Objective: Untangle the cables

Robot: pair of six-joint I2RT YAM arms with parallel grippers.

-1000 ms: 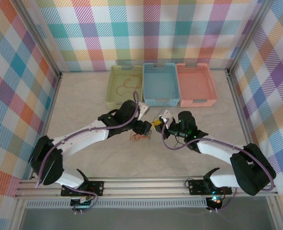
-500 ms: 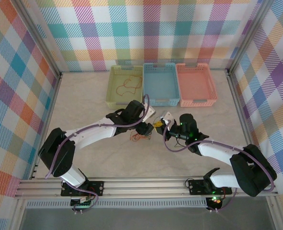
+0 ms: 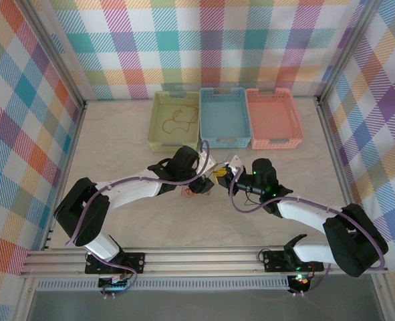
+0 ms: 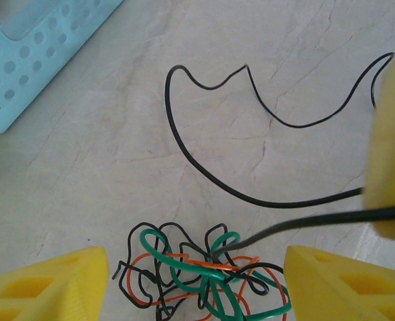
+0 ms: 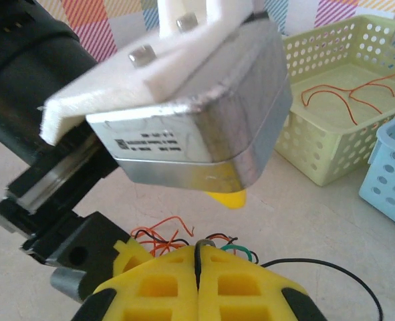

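The tangle (image 4: 197, 281) of black, green and orange strands lay about the middle of the table (image 3: 117, 154), on the near side of three baskets lined up along the far edge. The left gripper (image 4: 196, 257) hung low over it with its yellow fingers (image 4: 47, 284) spread wide. One finger stood on each side of the knot, and neither was seen touching it or holding anything.

The right gripper (image 5: 198, 267) sat just to the right of the knot, fingers pressed together on a black cable (image 4: 317, 222). That cable ran off the table in a nearly straight line from the tangle to the pinch. Beyond it a slack black loop lay flat on the table towards the far edge. It was probably the same cable, though its end passed behind the right finger and I could not be sure.

In the overhead view the two grippers (image 3: 202, 187) (image 3: 218, 175) were close together, with the knot (image 3: 194, 192) below the left one.

A loose orange cable (image 3: 179, 119) lay apart from the rest, inside the yellow-green basket (image 3: 158, 127) at the left end of the row. A blue basket (image 3: 224, 142) stood beside that one, then a salmon basket (image 3: 275, 142) towards the far right corner.
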